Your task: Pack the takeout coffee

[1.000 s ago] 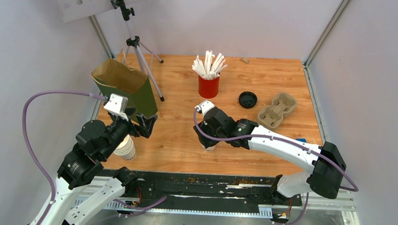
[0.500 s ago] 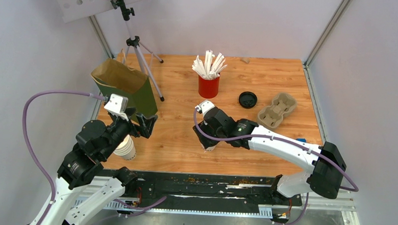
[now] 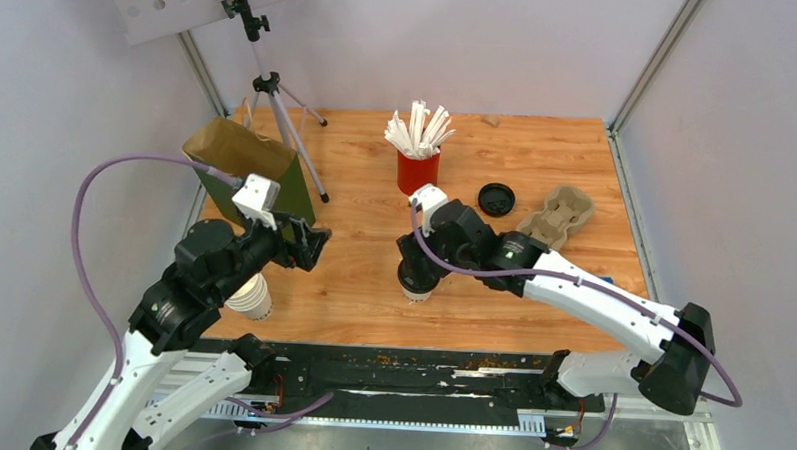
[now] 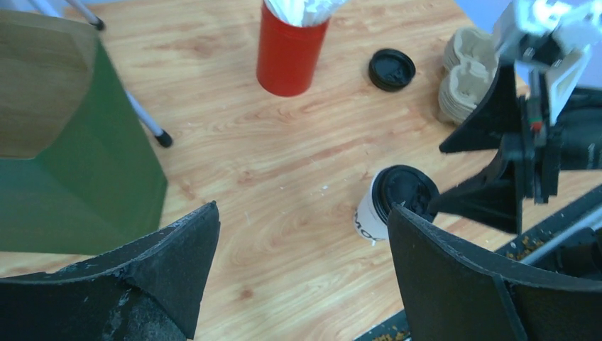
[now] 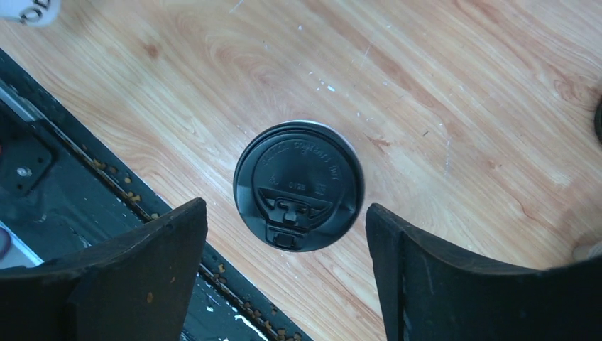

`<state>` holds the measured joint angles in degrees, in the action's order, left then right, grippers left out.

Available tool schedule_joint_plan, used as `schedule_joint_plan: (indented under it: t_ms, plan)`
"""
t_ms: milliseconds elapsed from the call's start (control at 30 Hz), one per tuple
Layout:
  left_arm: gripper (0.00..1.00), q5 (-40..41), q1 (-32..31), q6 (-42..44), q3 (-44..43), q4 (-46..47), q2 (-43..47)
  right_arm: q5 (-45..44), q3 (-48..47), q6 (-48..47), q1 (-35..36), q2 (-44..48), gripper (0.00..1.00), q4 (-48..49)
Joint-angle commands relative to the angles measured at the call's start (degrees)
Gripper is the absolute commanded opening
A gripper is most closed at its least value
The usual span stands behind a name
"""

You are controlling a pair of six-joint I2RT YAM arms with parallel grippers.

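Note:
The takeout coffee (image 3: 413, 284), a small white cup with a black lid, stands upright on the wooden table near the front edge. It shows in the right wrist view (image 5: 298, 185) and the left wrist view (image 4: 394, 202). My right gripper (image 3: 420, 261) hovers just above it, open, with one jaw on each side of the lid and not touching it (image 5: 285, 206). My left gripper (image 3: 309, 247) is open and empty (image 4: 302, 207), left of the coffee and just in front of the green paper bag (image 3: 261, 180). The bag stands open at the back left (image 4: 64, 163).
A stack of lidless white cups (image 3: 251, 298) stands under my left arm. A red cup of white sticks (image 3: 417, 171), a loose black lid (image 3: 495, 198) and a cardboard cup carrier (image 3: 555, 218) sit farther back. A tripod (image 3: 278, 111) stands beside the bag. A black strip (image 3: 419, 371) runs along the table's front edge.
My right arm has risen a little, so the coffee's black lid now shows under it. My left arm has shifted slightly right.

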<state>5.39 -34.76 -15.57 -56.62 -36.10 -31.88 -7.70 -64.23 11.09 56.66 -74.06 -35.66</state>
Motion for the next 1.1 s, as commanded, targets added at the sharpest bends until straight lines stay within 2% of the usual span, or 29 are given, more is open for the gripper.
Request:
schedule_joint_plan:
  t_ms: [0, 167, 267, 467, 767, 1067]
  plan:
    - [0.91, -7.7, 0.1, -3.1, -2.8, -1.5, -6.5, 5.9, 1.6, 1.4, -5.2, 4.1, 0.78, 2.6]
    - [0.81, -15.8, 0.2, -6.7, -3.4, -2.0, -16.4, 17.0, 6.6, 2.2, -13.6, 6.3, 0.62, 7.2]
    - [0.76, -21.1, 0.1, -10.2, -2.2, 1.0, -20.8, 20.3, 8.9, 1.5, -16.5, 6.4, 0.61, 8.9]
    - [0.67, -25.1, -0.2, -15.5, 3.4, 11.8, -26.6, 26.5, 10.2, 0.5, -20.4, 4.6, 0.58, 10.2]
    - [0.59, -25.7, -3.1, -16.4, 9.1, 21.0, -32.8, 28.5, 12.0, 0.5, -21.2, 2.1, 0.49, 12.9]
    - [0.54, -28.3, -3.9, -18.2, 15.2, 33.7, -35.9, 27.4, 14.0, 0.6, -21.3, 1.0, 0.36, 14.4]
